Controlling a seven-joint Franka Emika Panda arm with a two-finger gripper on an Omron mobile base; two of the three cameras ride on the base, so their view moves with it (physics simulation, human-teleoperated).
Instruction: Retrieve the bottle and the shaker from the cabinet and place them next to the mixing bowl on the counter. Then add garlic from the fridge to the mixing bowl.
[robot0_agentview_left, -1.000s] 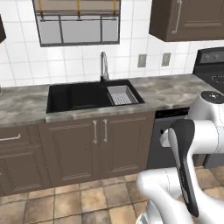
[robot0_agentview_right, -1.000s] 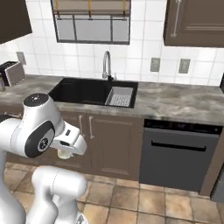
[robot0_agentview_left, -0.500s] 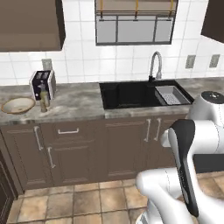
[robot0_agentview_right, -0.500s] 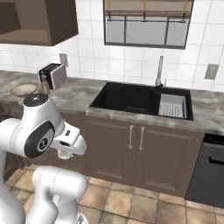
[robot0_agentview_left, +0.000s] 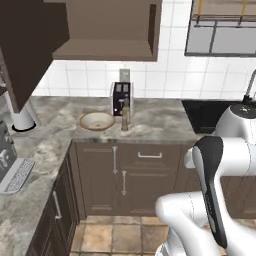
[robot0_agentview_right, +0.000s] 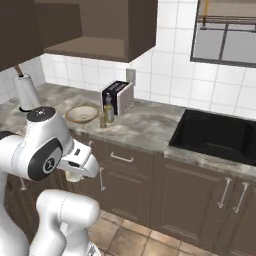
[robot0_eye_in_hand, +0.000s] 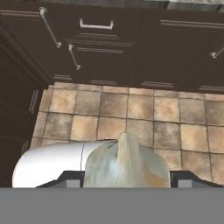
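Bottle (robot0_agentview_left: 125, 115) and shaker (robot0_agentview_right: 102, 120) stand on the counter (robot0_agentview_left: 160, 122), just beside the mixing bowl (robot0_agentview_left: 97, 120), at its 3 o'clock in the left base view; toaster (robot0_agentview_left: 121, 98) behind them at 12. Cabinet (robot0_agentview_left: 105, 30) above hangs open, shelf bare. So the first part looks done.

Hand view: a garlic bulb (robot0_eye_in_hand: 126, 164), pale and pointed, sits between the finger tips of the gripper (robot0_eye_in_hand: 126, 177), jaws about half open and closed on it. Arm carried low in front of the base cabinets, floor tiles beyond.

Left to do, by my reading: lift the garlic over the counter edge and drop it in the bowl.

Against the earlier frames: the whole view has slid along the counter. The sink, central before, now sits at the 3 o'clock edge; bowl and toaster have come toward centre. That is the base driving, not the things moving.
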